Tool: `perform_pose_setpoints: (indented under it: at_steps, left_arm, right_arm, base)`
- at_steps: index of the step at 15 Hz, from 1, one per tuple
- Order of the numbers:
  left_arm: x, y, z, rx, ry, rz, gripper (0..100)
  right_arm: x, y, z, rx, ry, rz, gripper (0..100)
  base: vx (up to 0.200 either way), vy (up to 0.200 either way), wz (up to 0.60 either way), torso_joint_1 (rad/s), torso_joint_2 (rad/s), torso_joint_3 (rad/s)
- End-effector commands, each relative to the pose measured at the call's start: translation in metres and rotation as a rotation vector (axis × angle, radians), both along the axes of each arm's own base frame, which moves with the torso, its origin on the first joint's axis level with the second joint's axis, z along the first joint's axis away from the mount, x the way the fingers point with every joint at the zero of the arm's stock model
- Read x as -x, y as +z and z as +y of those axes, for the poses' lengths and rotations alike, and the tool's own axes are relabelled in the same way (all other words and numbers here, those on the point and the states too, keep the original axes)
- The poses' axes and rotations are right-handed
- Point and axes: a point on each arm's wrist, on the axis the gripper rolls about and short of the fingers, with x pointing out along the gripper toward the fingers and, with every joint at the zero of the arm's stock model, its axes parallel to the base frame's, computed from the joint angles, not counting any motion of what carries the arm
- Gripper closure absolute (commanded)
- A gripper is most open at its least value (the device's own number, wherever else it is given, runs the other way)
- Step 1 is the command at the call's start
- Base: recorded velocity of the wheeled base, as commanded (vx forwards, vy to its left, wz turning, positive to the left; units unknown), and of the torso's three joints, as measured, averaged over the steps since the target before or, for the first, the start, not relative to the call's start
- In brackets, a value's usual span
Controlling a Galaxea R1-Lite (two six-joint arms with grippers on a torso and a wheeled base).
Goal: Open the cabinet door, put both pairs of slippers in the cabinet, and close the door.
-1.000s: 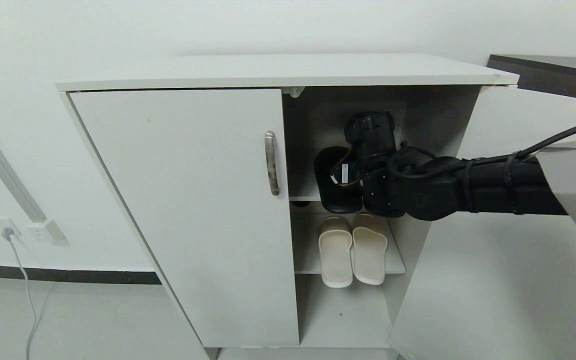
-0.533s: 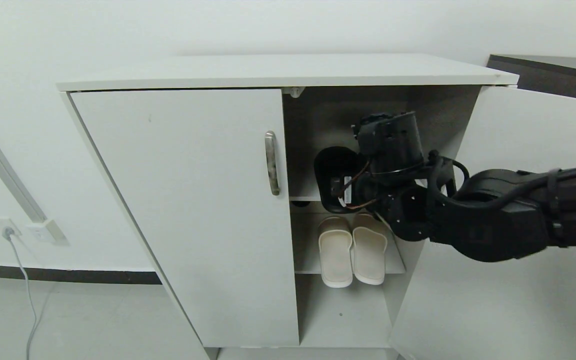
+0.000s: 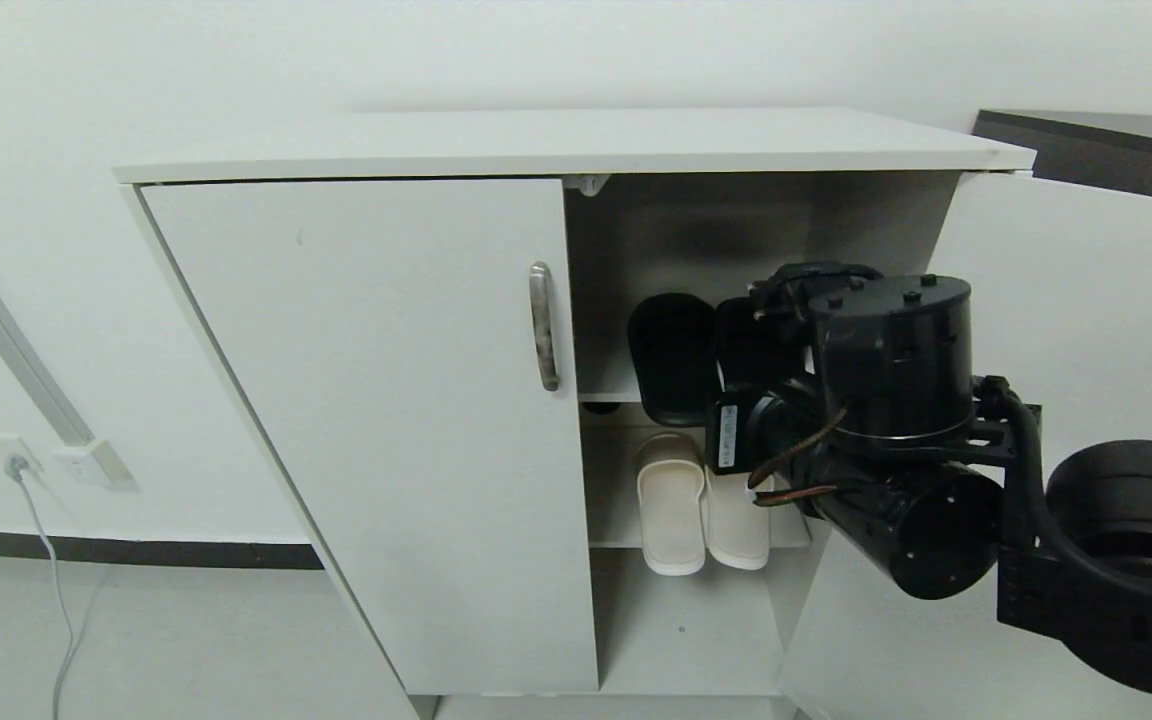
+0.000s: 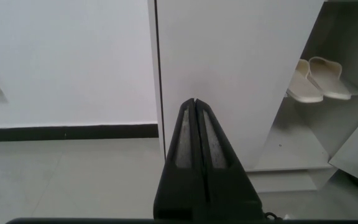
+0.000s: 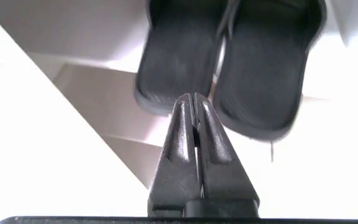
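Both pairs stowed in the cabinet [image 3: 556, 140] — black slippers [image 3: 674, 358] above, white slippers [image 3: 671, 505] at their 6 o'clock — so right gripper [image 5: 194, 118] and left gripper [image 4: 194, 124] sit clenched, empty; door [image 3: 1066, 300] unclosed.

My right gripper [image 5: 194, 106] is plain black, and the black slippers [image 5: 179, 56] just ahead of its tips match it, with no pattern. The cabinet [image 3: 556, 140] around that gripper reads flat white with no grain. My left gripper [image 4: 194, 107] is black too, with duller grey faces along its fingers [image 4: 182, 140]. Beyond it I see the cream slippers [image 4: 319, 78], a shade warmer than the white shelf under them. The door handle [image 3: 542, 326] is silver metal. Past the left gripper the wall [image 4: 67, 56] is white, the skirting strip [image 4: 67, 132] black, and the floor [image 4: 67, 180] pale grey.
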Motion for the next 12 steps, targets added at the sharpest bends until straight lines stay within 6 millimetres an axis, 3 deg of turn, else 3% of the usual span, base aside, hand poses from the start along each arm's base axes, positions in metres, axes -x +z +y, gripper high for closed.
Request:
perform_pose_setpoints:
  at_steps: [1, 10, 12]
  left_arm:
    - [0.0, 0.0, 0.0, 0.0, -0.001, 0.0, 100]
    - [0.0, 0.0, 0.0, 0.0, 0.001, 0.0, 100]
    - [0.0, 0.0, 0.0, 0.0, -0.001, 0.0, 100]
  right_arm:
    - [0.002, -0.005, -0.002, 0.016, 0.005, 0.01, 100]
    - [0.004, -0.02, -0.001, 0.071, 0.016, 0.026, 100]
    - [0.003, -0.021, 0.0, 0.072, 0.016, 0.027, 100]
  base:
    - [0.0, 0.0, 0.0, 0.0, 0.0, 0.0]
    - [0.0, 0.0, 0.0, 0.0, 0.0, 0.0]
    - [-0.2, 0.0, 0.0, 0.0, 0.0, 0.002]
